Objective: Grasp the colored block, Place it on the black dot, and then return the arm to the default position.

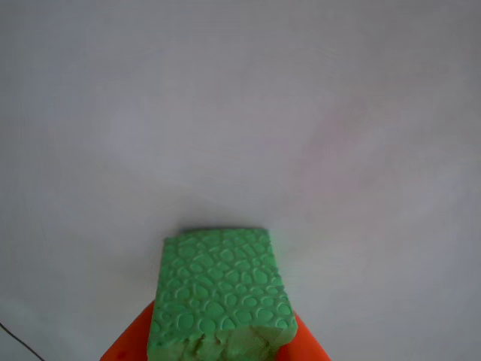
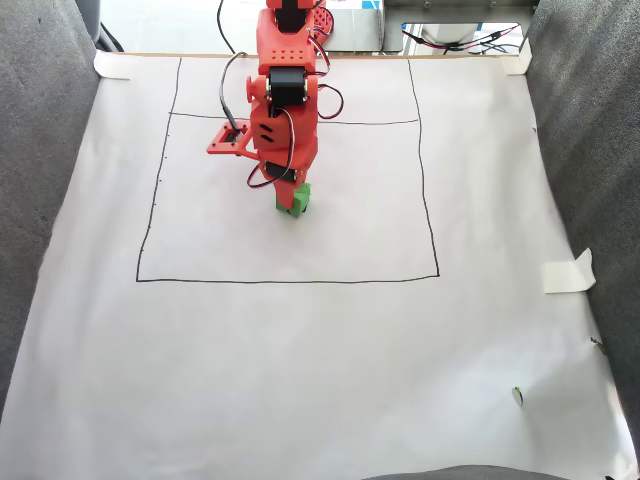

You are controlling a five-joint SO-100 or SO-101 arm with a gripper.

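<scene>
Up close in the other view, the gripper (image 1: 218, 353) has its orange fingers (image 1: 128, 342) clamped on either side of the green block (image 1: 218, 289), pebbly face up, over plain white paper (image 1: 225, 98). In the fixed view the block (image 2: 294, 199) sits under the orange arm (image 2: 283, 100), inside the drawn square (image 2: 290, 280), a bit left of middle. Can't tell if it's touching the paper. Further back, cables and tape at the sheet's corners.
</scene>
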